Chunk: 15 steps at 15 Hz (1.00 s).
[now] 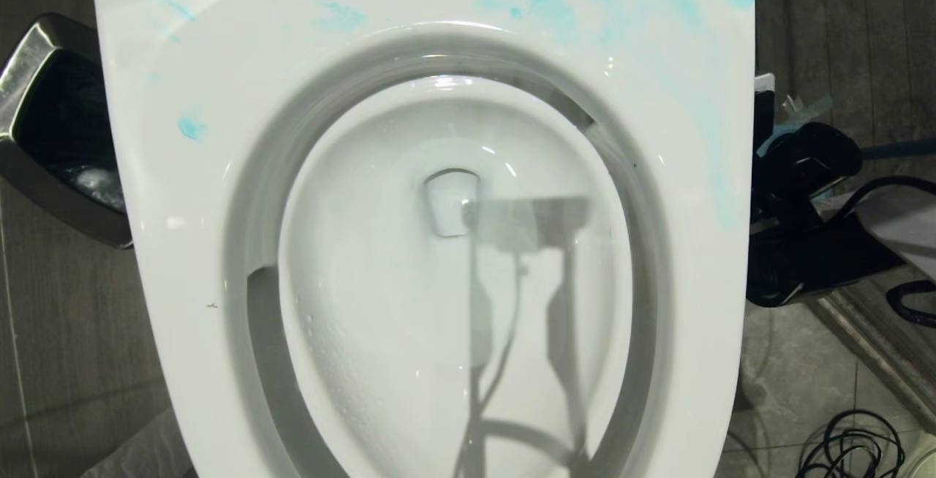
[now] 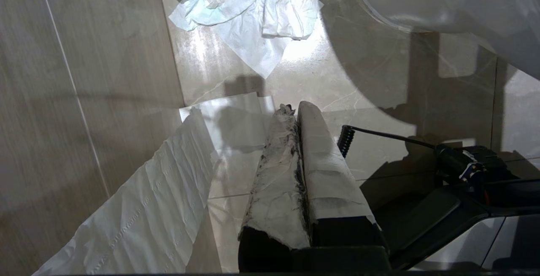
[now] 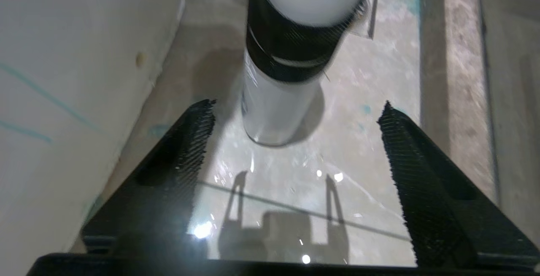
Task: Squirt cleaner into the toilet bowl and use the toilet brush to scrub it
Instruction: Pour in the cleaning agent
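Note:
The white toilet bowl (image 1: 380,361) fills the head view from above, with water low inside. Blue cleaner smears (image 1: 191,127) streak its seat (image 1: 241,47). My right arm (image 1: 804,244) hangs low beside the toilet's right side. In the right wrist view my right gripper (image 3: 297,103) is open wide above the floor, and nothing is between its fingers. Just past its fingertips (image 3: 198,128) a white cylinder with a black band (image 3: 274,107) stands upright on the floor; I cannot tell whether it is the cleaner or the toilet brush. My left gripper (image 2: 297,106) is shut, paper-wrapped and parked over the floor.
A steel-rimmed trash bin (image 1: 51,120) stands left of the toilet. Loose black cables (image 1: 852,449) lie at the right front. Crumpled tissue (image 2: 249,6) and a paper strip (image 2: 147,208) lie on the tiles under the left arm.

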### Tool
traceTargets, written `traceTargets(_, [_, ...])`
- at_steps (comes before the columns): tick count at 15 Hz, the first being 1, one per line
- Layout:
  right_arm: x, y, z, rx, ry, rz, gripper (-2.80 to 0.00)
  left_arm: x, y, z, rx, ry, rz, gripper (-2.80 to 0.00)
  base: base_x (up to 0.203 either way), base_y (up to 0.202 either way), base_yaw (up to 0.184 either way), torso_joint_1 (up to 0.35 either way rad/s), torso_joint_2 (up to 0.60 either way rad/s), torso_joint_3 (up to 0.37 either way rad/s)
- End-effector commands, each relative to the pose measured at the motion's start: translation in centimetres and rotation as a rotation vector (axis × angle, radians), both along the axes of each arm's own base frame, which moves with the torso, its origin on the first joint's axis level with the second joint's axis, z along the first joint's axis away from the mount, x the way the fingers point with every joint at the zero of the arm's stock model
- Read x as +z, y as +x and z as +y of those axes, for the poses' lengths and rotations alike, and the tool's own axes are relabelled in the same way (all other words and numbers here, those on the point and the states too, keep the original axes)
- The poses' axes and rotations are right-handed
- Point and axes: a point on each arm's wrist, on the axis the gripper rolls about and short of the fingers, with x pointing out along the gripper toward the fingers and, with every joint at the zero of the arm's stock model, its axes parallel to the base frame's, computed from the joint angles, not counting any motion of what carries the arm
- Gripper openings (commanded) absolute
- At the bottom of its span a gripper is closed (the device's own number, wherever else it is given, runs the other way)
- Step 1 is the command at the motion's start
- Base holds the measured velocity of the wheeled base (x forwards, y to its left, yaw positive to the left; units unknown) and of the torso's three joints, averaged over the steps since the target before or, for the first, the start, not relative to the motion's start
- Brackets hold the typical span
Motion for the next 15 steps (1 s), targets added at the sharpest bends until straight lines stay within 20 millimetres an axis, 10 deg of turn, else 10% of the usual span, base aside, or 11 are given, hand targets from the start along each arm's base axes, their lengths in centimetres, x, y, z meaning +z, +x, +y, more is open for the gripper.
traceTargets(1, [0.2,0.7,0.5,0.009,0.002,-0.033,0.00,0.0,0.0,0.0,0.000,0.000,0.000,-2.80,0.000,0.000,0.000,0.000,0.00,0.000])
traceTargets(15, [2.2,6.2,0.5,-0.023,0.040,-0.317,0.00,0.0,0.0,0.0,0.000,0.000,0.000,-2.80,0.000,0.000,0.000,0.000,0.00,0.000])
